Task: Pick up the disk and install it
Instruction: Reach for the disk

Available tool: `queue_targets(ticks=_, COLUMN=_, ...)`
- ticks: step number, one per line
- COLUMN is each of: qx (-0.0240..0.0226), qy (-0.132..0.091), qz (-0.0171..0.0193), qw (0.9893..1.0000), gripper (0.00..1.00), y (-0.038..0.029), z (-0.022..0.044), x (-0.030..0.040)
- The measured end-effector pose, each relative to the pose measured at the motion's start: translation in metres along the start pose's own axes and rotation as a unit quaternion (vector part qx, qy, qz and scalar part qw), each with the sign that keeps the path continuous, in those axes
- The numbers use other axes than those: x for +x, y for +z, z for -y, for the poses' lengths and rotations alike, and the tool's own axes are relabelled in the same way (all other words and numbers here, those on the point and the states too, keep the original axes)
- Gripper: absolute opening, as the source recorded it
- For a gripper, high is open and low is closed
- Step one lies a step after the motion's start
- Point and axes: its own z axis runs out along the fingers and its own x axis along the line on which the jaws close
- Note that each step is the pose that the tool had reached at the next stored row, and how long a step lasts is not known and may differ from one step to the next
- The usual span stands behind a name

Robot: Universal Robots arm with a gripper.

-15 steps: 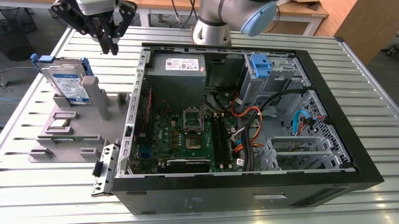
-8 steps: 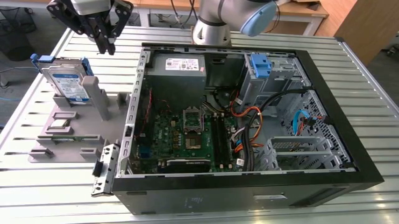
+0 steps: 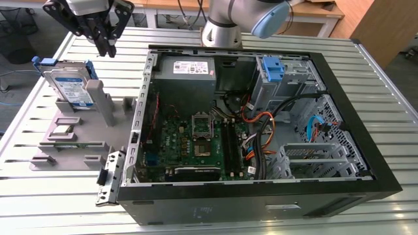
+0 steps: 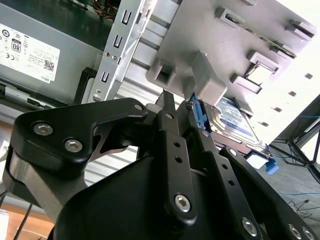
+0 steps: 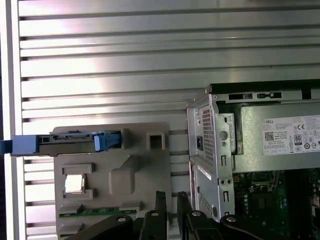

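Note:
The disk (image 3: 70, 85) is a silver drive with a white-and-blue label in a blue bracket. It stands on edge in a grey holder (image 3: 72, 132) on the exterior view's left. The first wrist view shows the disk (image 5: 75, 142) edge-on, and the second wrist view shows the disk (image 4: 235, 120) behind the holder's posts. My gripper (image 3: 106, 51) hangs above and just to the exterior view's right of the disk, not touching it. In both wrist views the gripper (image 5: 171, 200) (image 4: 180, 107) has its fingers close together with nothing between them.
The open computer case (image 3: 365, 161) lies on the slatted metal table (image 3: 52, 196), right of the holder. Inside are a grey power-supply box (image 3: 188, 68), a motherboard (image 3: 196, 142), cables and a drive bay with a blue part (image 3: 273, 68). The holder also carries small parts (image 5: 75, 184).

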Motion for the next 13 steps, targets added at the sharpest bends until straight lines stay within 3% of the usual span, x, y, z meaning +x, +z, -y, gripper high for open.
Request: queue_targets(ticks=13, qx=0.0, qy=0.0, qz=0.0, qw=1.0, gripper=0.24, y=-0.0004, z=0.0009, x=0.0121)
